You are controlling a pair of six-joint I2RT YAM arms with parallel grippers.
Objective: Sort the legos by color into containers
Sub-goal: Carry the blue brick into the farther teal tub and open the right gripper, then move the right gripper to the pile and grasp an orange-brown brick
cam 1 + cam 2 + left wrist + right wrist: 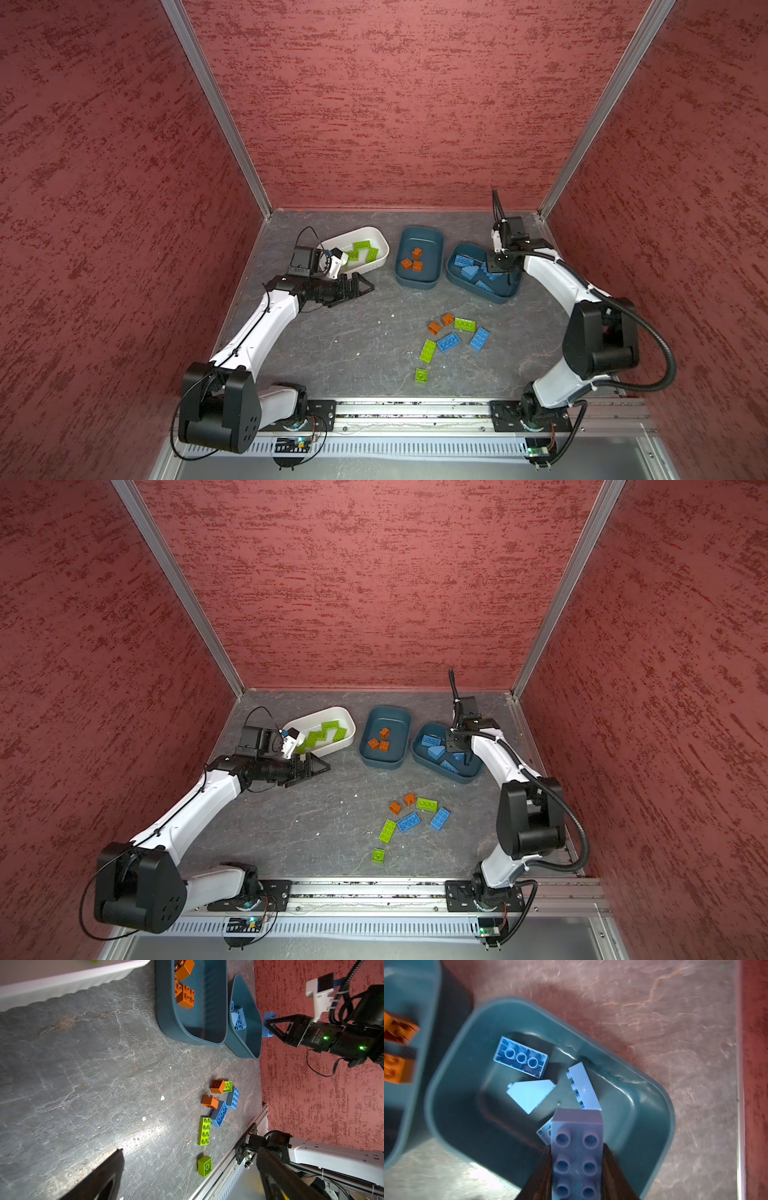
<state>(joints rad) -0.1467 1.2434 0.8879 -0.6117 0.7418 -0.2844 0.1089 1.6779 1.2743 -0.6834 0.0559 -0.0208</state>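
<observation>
My right gripper (pixel 576 1147) is shut on a light blue lego (pixel 577 1157) and hangs over the right teal container (pixel 457 276), which holds several blue legos (pixel 463 261). The middle teal container (pixel 419 283) holds three orange legos (pixel 411 264). Several green legos (pixel 361 245) lie in the white container (pixel 384 254). My left gripper (pixel 365 286) stands open and empty just in front of the white container. Loose on the table lie two orange legos (pixel 447 319), two blue legos (pixel 449 343) and three green ones (pixel 427 350).
Red textured walls close in the table at the back and on both sides. An aluminium rail (pixel 415 409) carrying both arm bases runs along the front edge. A small green square brick (pixel 204 1165) lies nearest that rail.
</observation>
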